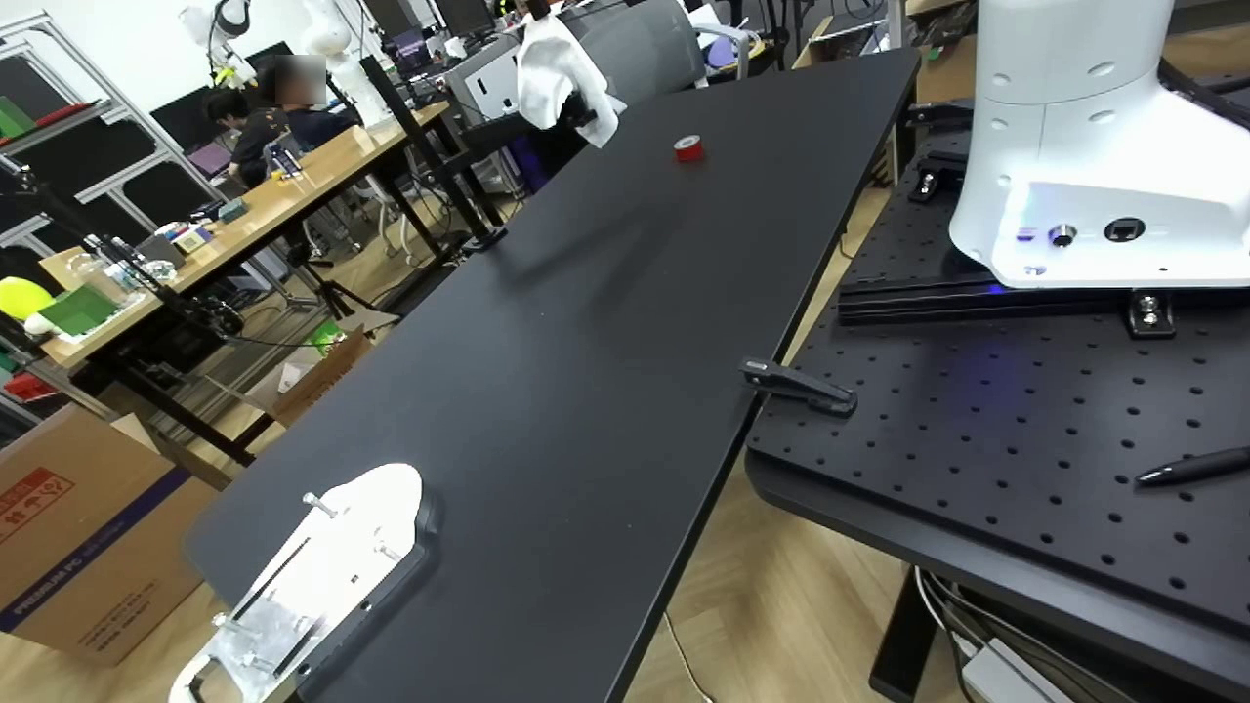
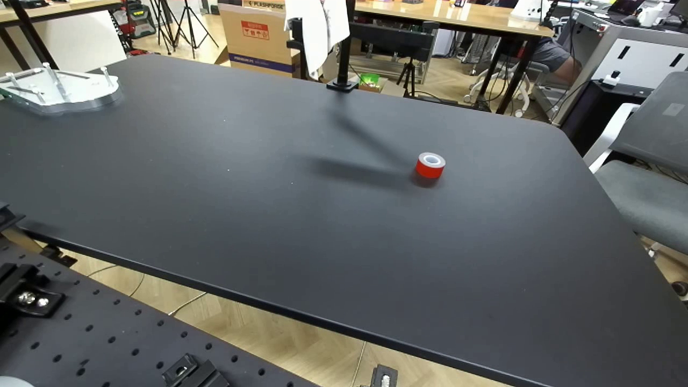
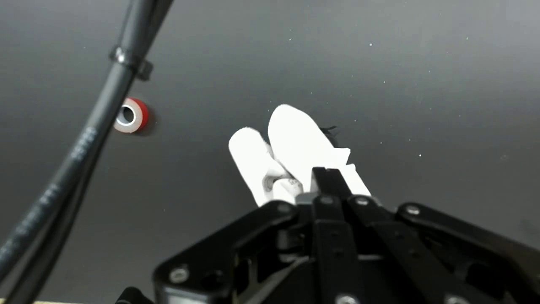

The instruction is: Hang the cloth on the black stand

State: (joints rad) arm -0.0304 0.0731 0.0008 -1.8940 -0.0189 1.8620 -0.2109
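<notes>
Draping looks to be the step in hand from where I stand: the white cloth (image 1: 564,73) is up at the black stand (image 2: 344,60), high above the counter (image 2: 269,226), seemingly laid over a side bar (image 1: 493,138). The fingers (image 3: 327,181) are pressed together and, as far as I can make out, pinching it by its peak, so I can't tell whether the bar carries any weight. I'd ease down gently until that peak goes slack, check that the two flaps fall on opposite sides of the bar, and only then part the fingers wide and rise straight up. Pulling away sideways could drag the cloth off. The roll of tape (image 2: 429,171), well apart, needs no care.
</notes>
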